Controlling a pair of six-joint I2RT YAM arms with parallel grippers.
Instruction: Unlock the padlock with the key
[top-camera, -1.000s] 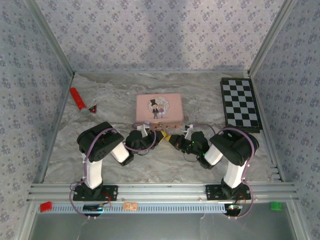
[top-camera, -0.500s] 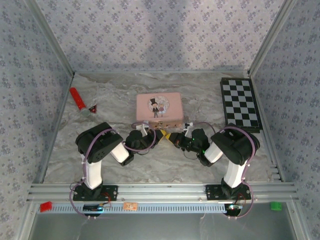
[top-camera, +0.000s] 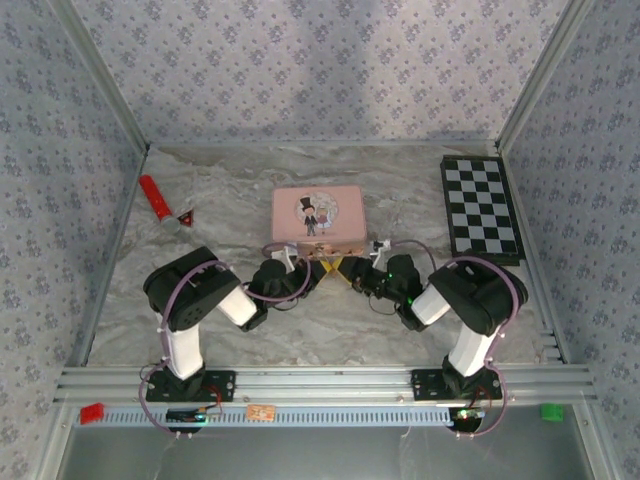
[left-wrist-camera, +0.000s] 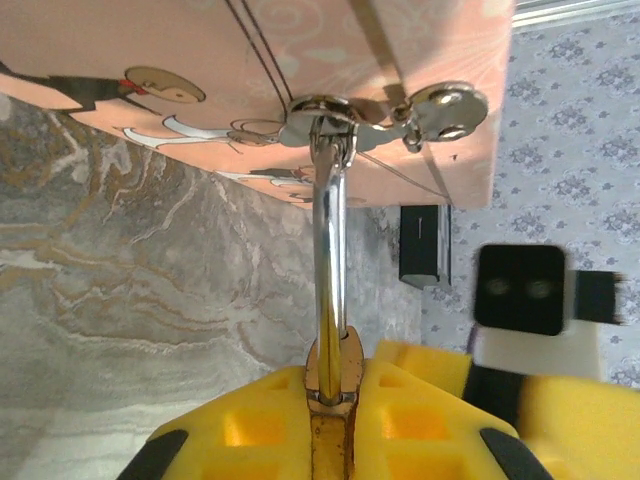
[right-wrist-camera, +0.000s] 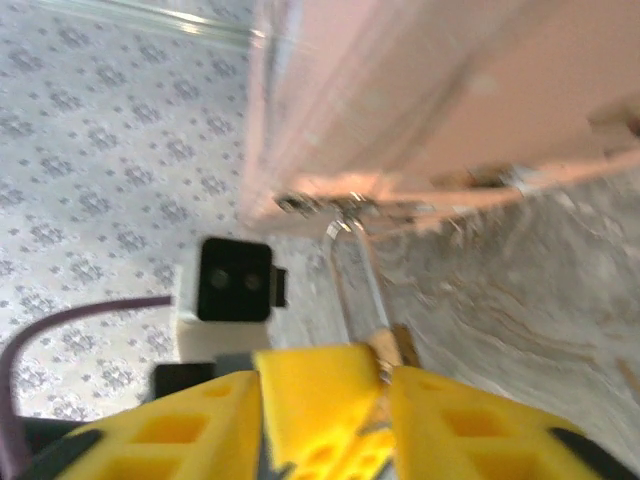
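Left gripper (left-wrist-camera: 330, 430) clamped the brass padlock (left-wrist-camera: 330, 300) by its body, steadying it where the shackle hung through the pink tin (left-wrist-camera: 200, 60) clasp (left-wrist-camera: 320, 110). Right gripper (top-camera: 352, 277) was moving just beside it, partly open and still opening.

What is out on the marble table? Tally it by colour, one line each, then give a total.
Pink: 1, the tin
Brass: 1, the padlock
Black-and-white: 1, the chessboard
Red: 2, the stick and a small piece beside it
Total: 5
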